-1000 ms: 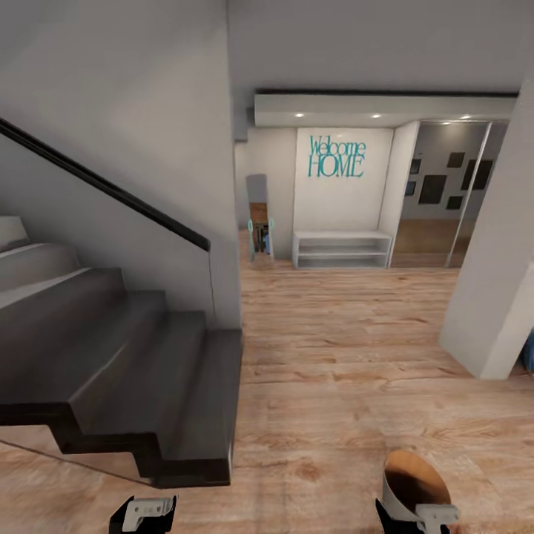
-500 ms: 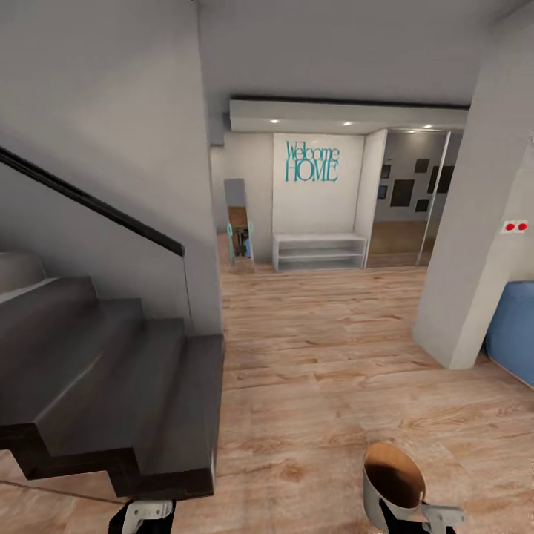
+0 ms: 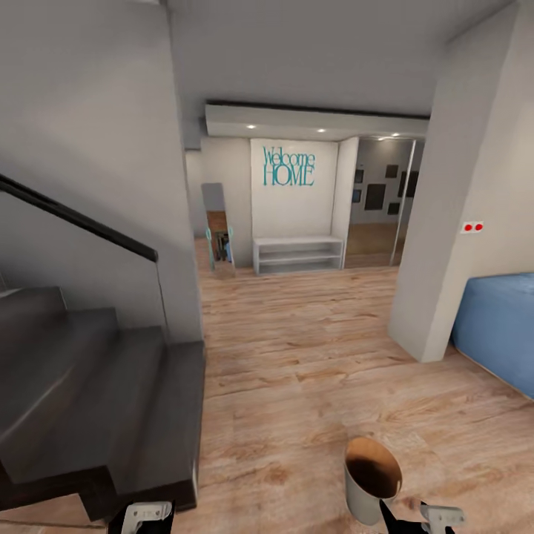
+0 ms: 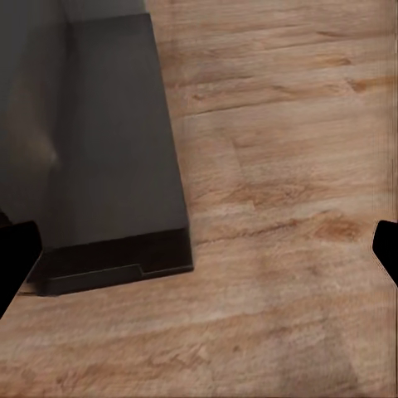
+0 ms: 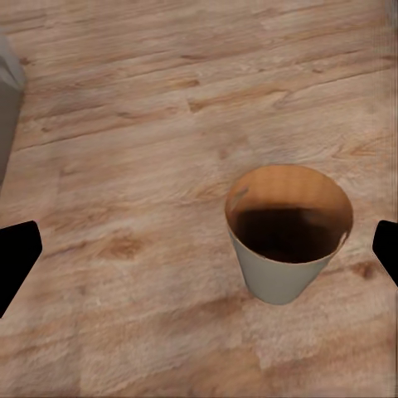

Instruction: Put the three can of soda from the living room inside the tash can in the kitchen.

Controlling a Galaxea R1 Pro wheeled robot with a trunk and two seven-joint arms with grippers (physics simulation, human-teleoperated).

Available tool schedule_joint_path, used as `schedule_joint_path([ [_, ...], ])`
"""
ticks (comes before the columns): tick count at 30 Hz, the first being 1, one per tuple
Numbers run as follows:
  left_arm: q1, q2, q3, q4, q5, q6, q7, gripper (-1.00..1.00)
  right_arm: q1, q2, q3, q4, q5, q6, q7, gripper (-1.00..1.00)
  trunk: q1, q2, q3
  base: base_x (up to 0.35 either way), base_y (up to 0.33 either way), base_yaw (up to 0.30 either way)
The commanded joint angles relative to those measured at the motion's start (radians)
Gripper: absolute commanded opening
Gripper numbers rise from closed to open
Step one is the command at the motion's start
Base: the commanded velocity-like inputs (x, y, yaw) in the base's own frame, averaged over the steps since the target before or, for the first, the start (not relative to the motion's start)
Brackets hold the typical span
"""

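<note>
Head view has the tash can [image 3: 372,478] standing upright on the wood plank floor [image 3: 311,356], just ahead of the right hand [image 3: 423,515], and it looks empty, copper inside showing near the rim, the bottom lost in dark shadow. Right wrist view confirms it: tash can [image 5: 288,234] sits between the two dark fingertips, which stand wide apart and touch nothing. Left hand [image 3: 143,517] is spread apart too, hanging over floor beside the bottom step of the dark staircase [image 3: 96,400]. Over the last second the whole picture has swung: the blue sofa [image 3: 497,326] has come into sight past the white column [image 3: 460,222]. That reads as the robot turning toward the living room, cans yet to be fetched. Ahead, the Welcome HOME wall [image 3: 289,167] and white shelf [image 3: 298,254].
</note>
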Motion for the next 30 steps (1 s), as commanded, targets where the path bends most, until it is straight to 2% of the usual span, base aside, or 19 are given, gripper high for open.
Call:
schedule_joint_path([
  [1, 0.0, 0.0, 0.0, 0.0, 0.0, 0.0, 0.0, 1.0, 0.0, 0.0, 0.001, 0.0, 0.0, 0.0, 0.0, 1.0, 0.0, 0.0, 0.001, 0.0, 0.0, -0.199],
  [12, -0.001, 0.0, 0.0, 0.002, -0.006, 0.0, 0.0, 1.0, 0.0, 0.001, 0.003, 0.0, 0.0, 0.0, 0.0, 1.0, 0.0, 0.0, 0.012, 0.0, 0.0, -0.18],
  [23, -0.001, 0.0, 0.0, 0.004, -0.013, 0.001, 0.002, 1.0, 0.0, 0.001, 0.002, 0.0, 0.001, 0.0, 0.0, 1.0, 0.0, 0.0, 0.014, 0.003, -0.006, -0.03],
  [28, -0.001, 0.0, 0.0, 0.005, -0.014, 0.001, 0.003, 1.0, 0.0, 0.001, 0.002, 0.0, 0.001, 0.0, 0.0, 1.0, 0.0, 0.0, 0.014, 0.094, -0.12, -0.002],
  [30, -0.001, -0.001, -0.004, 0.03, -0.014, 0.0, 0.005, 1.0, 0.0, 0.001, 0.003, 0.0, 0.002, 0.0, 0.0, 1.0, 0.0, 0.0, 0.014, 0.149, -0.205, -0.001],
])
